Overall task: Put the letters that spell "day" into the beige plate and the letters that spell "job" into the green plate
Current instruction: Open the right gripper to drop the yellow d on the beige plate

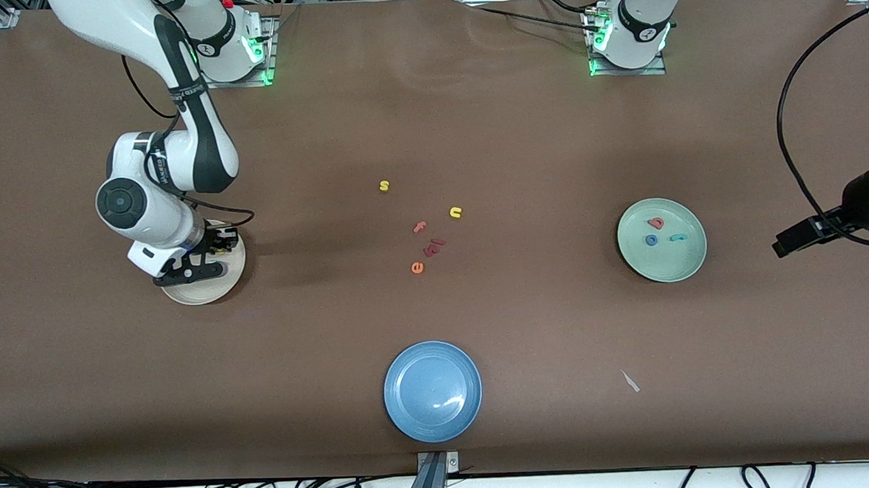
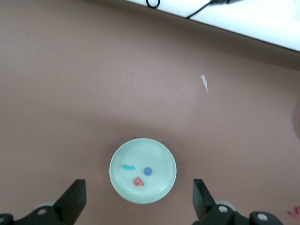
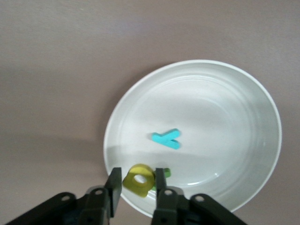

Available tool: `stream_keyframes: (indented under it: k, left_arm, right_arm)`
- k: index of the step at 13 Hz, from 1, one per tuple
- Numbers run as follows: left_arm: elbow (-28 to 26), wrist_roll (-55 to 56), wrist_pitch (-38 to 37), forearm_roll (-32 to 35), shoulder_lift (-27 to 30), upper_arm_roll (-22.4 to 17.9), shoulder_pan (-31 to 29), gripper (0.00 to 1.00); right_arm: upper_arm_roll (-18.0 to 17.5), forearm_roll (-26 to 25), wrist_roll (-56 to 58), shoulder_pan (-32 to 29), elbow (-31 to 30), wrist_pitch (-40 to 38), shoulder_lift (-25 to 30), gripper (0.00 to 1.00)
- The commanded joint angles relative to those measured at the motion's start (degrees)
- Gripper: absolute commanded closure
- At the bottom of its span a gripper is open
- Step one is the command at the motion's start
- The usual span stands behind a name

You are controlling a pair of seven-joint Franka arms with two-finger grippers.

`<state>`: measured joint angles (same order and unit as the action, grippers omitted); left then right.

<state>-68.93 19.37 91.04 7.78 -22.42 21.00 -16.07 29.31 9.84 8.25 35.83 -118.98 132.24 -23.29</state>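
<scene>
Readable signs here are the toy letters themselves. On the bare tabletop (image 1: 473, 123), around its middle, lie a yellow "s" (image 1: 384, 186), a yellow "u" (image 1: 455, 212), a pink "f" (image 1: 419, 227) and an orange "e" (image 1: 417, 268); a small red piece (image 1: 434, 247) among them cannot be read. In the green plate (image 1: 663, 268) lie a red "b" (image 1: 656, 223), a blue "o" (image 1: 651, 240) and a teal "j" (image 1: 677, 237). In the beige plate (image 3: 243, 117) lies a teal "y" (image 3: 166, 138). Dark print runs along the right arm (image 1: 173, 86), too small to read.
</scene>
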Motion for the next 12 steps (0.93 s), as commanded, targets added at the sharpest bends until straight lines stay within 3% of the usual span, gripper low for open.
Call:
stream_keyframes:
  k: [1, 10, 12]
  left_arm:
    - [2.75, -1.53, -2.10, -0.21, -1.40, -0.26, 1.48, 0.00]
    - [2.40, -1.61, -2.10, 0.48, -1.22, -0.44, 1.57, 0.00]
    - [2.05, -1.00, -2.53, 0.40, -0.61, -1.05, 4.55, 0.00]
  right_arm:
    - [-0.22, 1.05, -0.06, -0.15, 1.72, -1.35, 0.27, 0.00]
    - [-0.49, 1.05, -18.52, 6.26, 14.54, -21.90, 0.53, 0.00]
    - [-0.57, 1.05, -20.46, 6.44, 18.15, -28.76, 0.79, 0.00]
